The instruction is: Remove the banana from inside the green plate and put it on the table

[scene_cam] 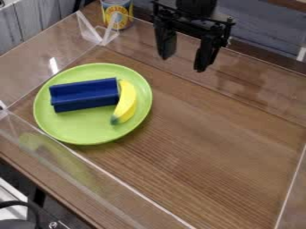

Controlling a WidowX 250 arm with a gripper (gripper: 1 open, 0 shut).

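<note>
Banana (124,102) in the plate, gripper (188,52) raised and spread.

Your end effector stands at the far side of the scene, its two fingers spread with nothing between them, apart from the green plate (88,131); that pose leaves your view of the plate unobstructed and the fingers ready to receive the fruit. The banana lies inside the plate, toward its right side, just beside the right end of the blue block (84,95). The plate's raised rim likely serves to keep both items in. The banana runs roughly near to far, so a grip across its narrow width appears the sound choice; verify clearance from the block, which could be nudged by a finger. Lift above the rim before you travel. The brown table (216,143) to the right of the plate offers a suitable set-down area.
</note>
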